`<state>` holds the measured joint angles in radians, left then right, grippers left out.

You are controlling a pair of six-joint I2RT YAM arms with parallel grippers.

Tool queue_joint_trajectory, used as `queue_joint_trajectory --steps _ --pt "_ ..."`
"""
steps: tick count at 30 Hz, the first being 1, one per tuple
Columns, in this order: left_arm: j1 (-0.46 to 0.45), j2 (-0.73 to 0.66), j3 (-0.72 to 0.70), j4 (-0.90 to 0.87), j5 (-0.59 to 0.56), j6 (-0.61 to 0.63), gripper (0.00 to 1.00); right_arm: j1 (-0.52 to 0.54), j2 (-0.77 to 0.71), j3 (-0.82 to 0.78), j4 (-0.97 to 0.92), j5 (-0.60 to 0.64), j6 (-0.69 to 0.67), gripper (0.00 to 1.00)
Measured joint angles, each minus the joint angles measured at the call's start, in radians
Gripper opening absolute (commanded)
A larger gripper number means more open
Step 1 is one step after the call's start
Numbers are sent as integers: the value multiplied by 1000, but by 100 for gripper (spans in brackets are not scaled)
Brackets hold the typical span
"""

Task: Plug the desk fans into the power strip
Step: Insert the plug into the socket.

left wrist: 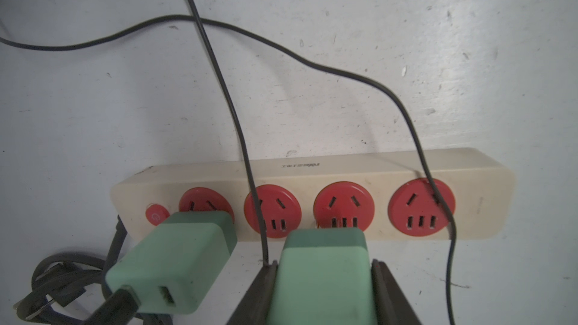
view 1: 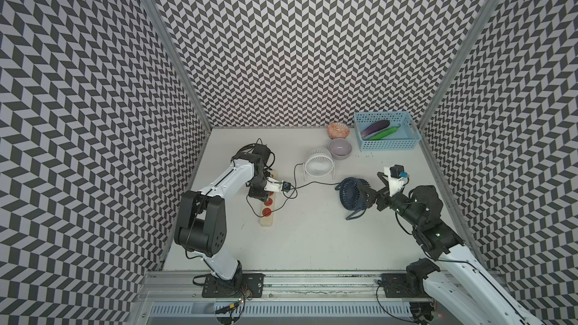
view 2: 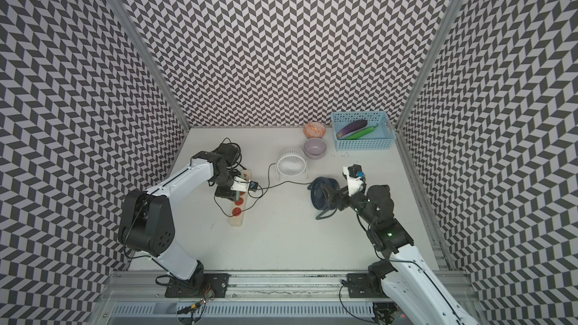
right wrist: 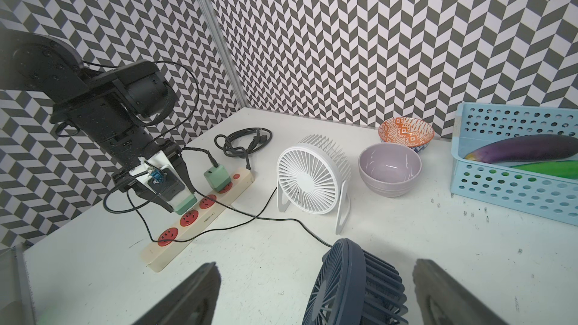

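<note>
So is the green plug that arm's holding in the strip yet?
Out. The left end effector is shut on the green plug; the red socket at its tip shows bare slots.

Left arm (view 1: pixel 225 179): elbow raised by the base, white forearm reaching forward.
Left wrist (view 1: pixel 259 179): bent down, pointing steeply at desk (view 1: pixel 312 239).
Left gripper (left wrist: pixel 322 272): fingers (left wrist: pixel 259 292) clamped on both sides of green adapter (left wrist: pixel 325 254).
Right arm (view 1: pixel 438 236): folded, elbow back and out to the right of its base, forearm reaching forward and inward.
Right gripper (right wrist: pixel 316 265): nearly level, well above desk, fingers (right wrist: pixel 194 295) spread wide, clamping nothing.
</note>
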<state>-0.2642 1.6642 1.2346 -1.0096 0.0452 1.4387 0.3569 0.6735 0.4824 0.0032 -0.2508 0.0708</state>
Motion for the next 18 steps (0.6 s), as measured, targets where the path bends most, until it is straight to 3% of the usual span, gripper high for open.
queue_joint_trajectory --steps 18 --pt "-5 -3 -6 -35 4 -16 0 0 0 -2 2 1 -1 100"
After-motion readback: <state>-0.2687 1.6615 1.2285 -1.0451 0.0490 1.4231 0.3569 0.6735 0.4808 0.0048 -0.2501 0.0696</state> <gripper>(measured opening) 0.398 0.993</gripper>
